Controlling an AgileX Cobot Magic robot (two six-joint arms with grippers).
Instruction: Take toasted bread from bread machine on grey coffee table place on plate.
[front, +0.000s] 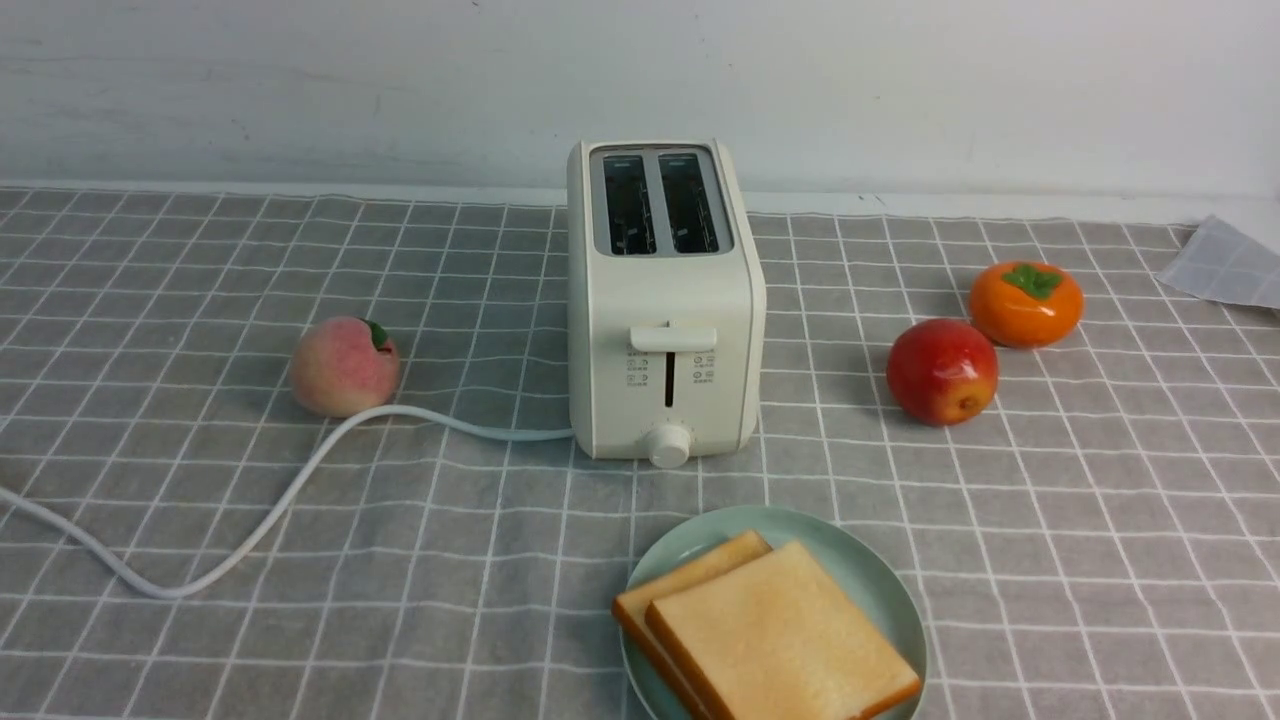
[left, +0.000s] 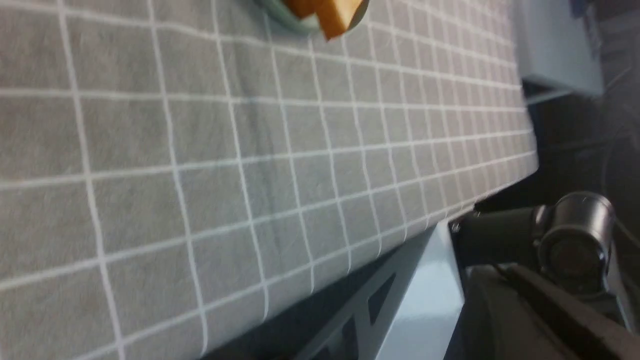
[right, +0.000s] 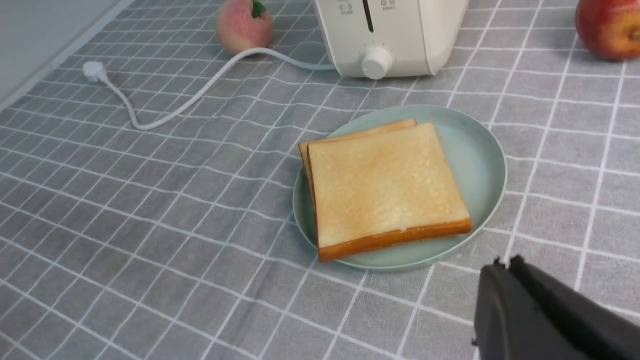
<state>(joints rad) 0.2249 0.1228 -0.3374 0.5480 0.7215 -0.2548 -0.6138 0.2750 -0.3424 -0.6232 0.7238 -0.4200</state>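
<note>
On the plate (front: 880, 590), both toasts (front: 780, 640) overhang; a bump could tip them. Pincers' state: both shut.

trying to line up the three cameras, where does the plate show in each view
Front view: the plate sits at the bottom edge, just right of centre, in front of the bread machine.
Left wrist view: only a sliver of its rim at the top edge.
Right wrist view: near the middle, in full.
Shared landmark: the toasted bread stacked on it.
</note>
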